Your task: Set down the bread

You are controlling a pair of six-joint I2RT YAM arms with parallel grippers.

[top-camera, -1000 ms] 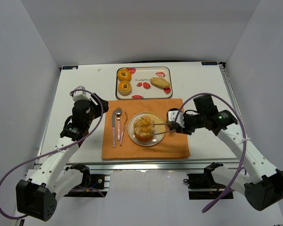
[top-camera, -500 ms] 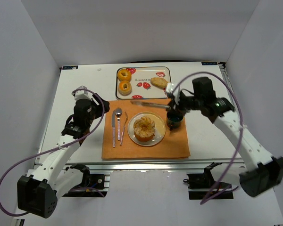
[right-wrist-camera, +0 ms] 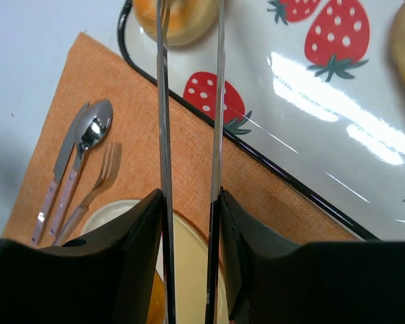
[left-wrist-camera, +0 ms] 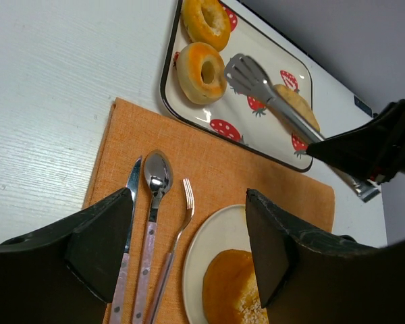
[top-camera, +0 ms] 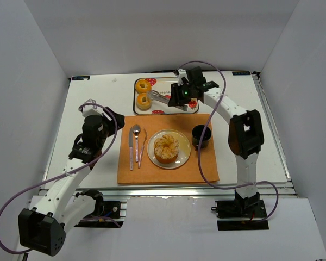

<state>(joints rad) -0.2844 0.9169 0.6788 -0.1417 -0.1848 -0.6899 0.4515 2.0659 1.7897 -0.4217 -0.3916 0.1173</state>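
Observation:
A seeded round bread (top-camera: 166, 147) lies on the cream plate (top-camera: 180, 159) on the orange mat (top-camera: 201, 168). My right gripper (top-camera: 182, 98) hangs over the strawberry tray (top-camera: 165, 81), shut on metal tongs (top-camera: 162, 99). The tongs' arms (right-wrist-camera: 162, 101) stand slightly apart with nothing between them, their head (left-wrist-camera: 246, 67) just right of the nearer ring bread (left-wrist-camera: 201, 63). A second ring bread (top-camera: 143, 86) and a long roll (left-wrist-camera: 297, 104) also lie in the tray. My left gripper (top-camera: 111, 120) hovers open over the mat's left side, holding nothing.
A knife (top-camera: 131, 147), spoon (top-camera: 136, 141) and fork (top-camera: 142, 147) lie side by side on the mat left of the plate. A dark cup (top-camera: 201, 136) stands on the mat to the plate's right. White walls enclose the table.
My right arm has swung with the tongs from the plate up to the tray. The seeded bread stays on the plate. My left arm has barely moved.

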